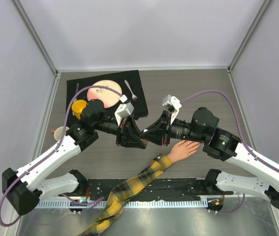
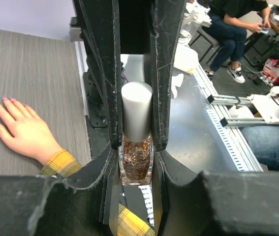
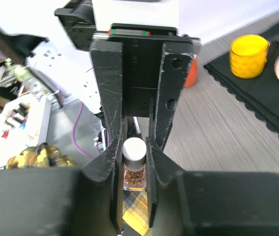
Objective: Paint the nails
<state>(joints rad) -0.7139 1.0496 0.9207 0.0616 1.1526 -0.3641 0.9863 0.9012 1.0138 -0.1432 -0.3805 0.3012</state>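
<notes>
Walls (image 1: 129,29): pale grey, at 9, 12, 3 o'clock
Table (image 1: 193,81): grey wood-grain
Corner posts (image 1: 36,37): metal, 11 and 1 o'clock

Far left on the grey wood-grain table (image 1: 188,88): a black scallop-edged mat (image 1: 140,105). Carries a pale pink plate (image 1: 110,97), a silver fork (image 1: 131,90) just right of it, and a yellow cup (image 1: 79,106) at the near left corner. Off the mat, by the table's left edge, a white cup (image 1: 60,132) with something red-orange beside it. Along the near edge, a perforated metal rail (image 1: 149,201). Beyond the table, a seated person (image 2: 228,29) in dark top, jeans and white sneakers.
</notes>
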